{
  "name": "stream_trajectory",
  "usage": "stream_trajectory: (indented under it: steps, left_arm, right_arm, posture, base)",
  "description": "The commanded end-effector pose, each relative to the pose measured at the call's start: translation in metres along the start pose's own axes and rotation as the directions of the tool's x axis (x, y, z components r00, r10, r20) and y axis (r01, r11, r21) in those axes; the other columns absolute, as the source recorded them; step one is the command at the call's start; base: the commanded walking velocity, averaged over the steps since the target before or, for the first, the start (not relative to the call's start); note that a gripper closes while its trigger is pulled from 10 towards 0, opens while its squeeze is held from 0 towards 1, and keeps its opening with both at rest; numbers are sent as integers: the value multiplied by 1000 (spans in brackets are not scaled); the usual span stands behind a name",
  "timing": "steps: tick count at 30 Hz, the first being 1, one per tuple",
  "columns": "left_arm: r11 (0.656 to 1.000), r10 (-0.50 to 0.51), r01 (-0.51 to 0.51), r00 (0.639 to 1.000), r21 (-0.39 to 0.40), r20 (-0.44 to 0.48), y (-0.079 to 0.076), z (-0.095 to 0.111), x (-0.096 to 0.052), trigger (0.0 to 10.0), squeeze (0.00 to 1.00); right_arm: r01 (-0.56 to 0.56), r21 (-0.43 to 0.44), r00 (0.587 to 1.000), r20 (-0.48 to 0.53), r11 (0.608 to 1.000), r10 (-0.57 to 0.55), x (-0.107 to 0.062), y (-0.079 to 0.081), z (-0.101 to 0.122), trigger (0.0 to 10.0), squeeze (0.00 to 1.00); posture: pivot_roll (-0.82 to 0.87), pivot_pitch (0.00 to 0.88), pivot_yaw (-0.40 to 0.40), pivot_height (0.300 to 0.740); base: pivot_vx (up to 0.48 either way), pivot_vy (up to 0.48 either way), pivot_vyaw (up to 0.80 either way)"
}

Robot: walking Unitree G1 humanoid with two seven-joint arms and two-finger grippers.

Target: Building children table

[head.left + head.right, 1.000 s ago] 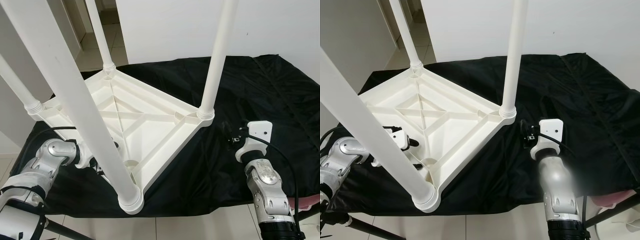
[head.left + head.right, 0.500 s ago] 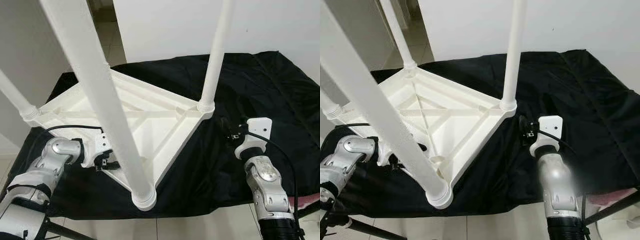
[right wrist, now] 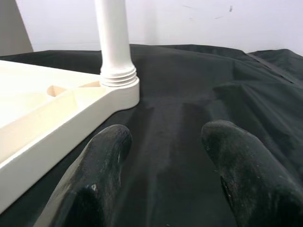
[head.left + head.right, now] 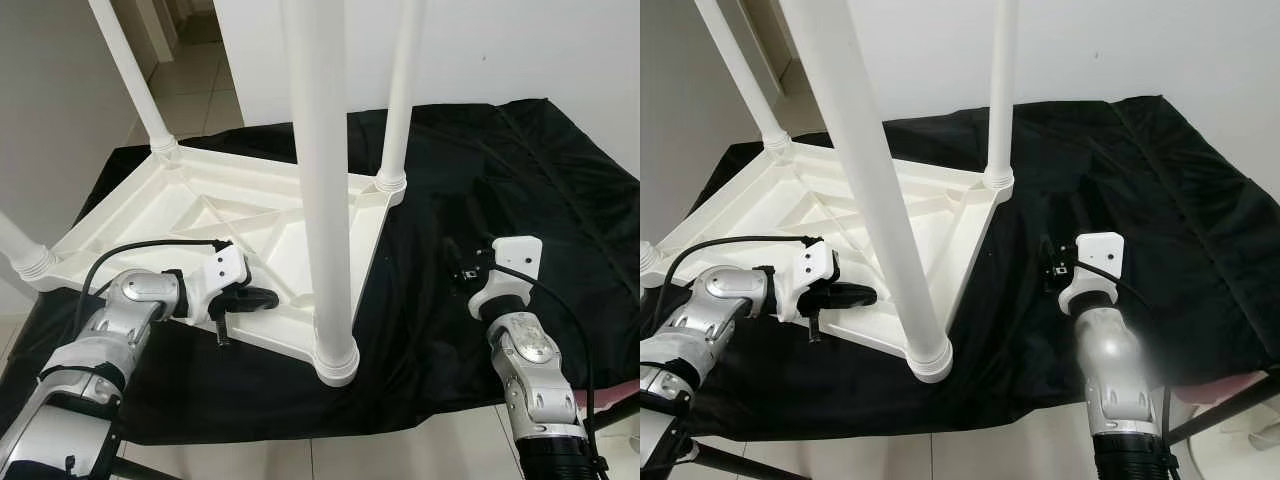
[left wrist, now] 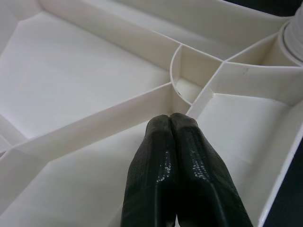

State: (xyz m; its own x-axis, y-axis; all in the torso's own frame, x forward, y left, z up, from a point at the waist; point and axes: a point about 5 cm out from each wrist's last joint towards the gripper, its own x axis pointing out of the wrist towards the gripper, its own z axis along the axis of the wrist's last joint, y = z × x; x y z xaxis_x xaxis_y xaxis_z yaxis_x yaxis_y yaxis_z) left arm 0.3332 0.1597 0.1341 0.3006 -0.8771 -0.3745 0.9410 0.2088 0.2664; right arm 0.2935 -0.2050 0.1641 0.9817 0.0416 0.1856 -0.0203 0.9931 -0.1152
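A white plastic children's table (image 4: 190,195) lies upside down on a black cloth, its ribbed underside facing up. Its legs stand upright at the corners: the near leg (image 4: 322,200), the far right leg (image 4: 400,90), the far left leg (image 4: 130,70) and one at the left edge (image 4: 20,250). My left gripper (image 4: 270,297) is shut, and reaches over the table's near rim just left of the near leg. In the left wrist view the left gripper (image 5: 170,118) points at a curved rib junction with nothing held. My right gripper (image 3: 165,137) is open over bare cloth, to the right of the table (image 3: 42,123).
The black cloth (image 4: 520,170) covers a work surface whose front edge runs just below the near leg's corner. A white wall stands behind it, with tiled floor at the far left. A pink object (image 4: 625,400) peeks out at the lower right.
The table has turned on the cloth: its near corner swung right and the far corners swung left. My left gripper moved right along the near rim. The right arm stayed put.
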Motion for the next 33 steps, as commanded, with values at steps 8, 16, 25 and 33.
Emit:
stream_trajectory:
  steps: [8,16,25,33]
  left_arm:
    - [995,64,-63,998,-74,12,-7,-6,4,10000,94]
    - [989,74,-65,995,-130,71,-9,0,-12,10000,1000]
    - [974,212,-195,964,-116,162,-21,22,-14,10000,0]
    - [966,220,-209,974,-153,58,-14,9,-12,10000,0]
  right_arm:
    - [4,20,1000,5,1000,-4,2,4,-2,10000,0]
    - [-13,44,1000,2,999,13,0,7,-4,10000,0]
    - [0,54,1000,1,999,0,0,3,-7,10000,0]
    - [-17,60,1000,24,998,16,2,9,-1,10000,0]
  posture:
    - [-78,35,121,740]
    - [-71,38,116,740]
    - [-52,34,104,740]
    - [-51,42,103,740]
  base:
    - [0,0,0]
    - [0,0,0]
    - [0,0,0]
    - [0,0,0]
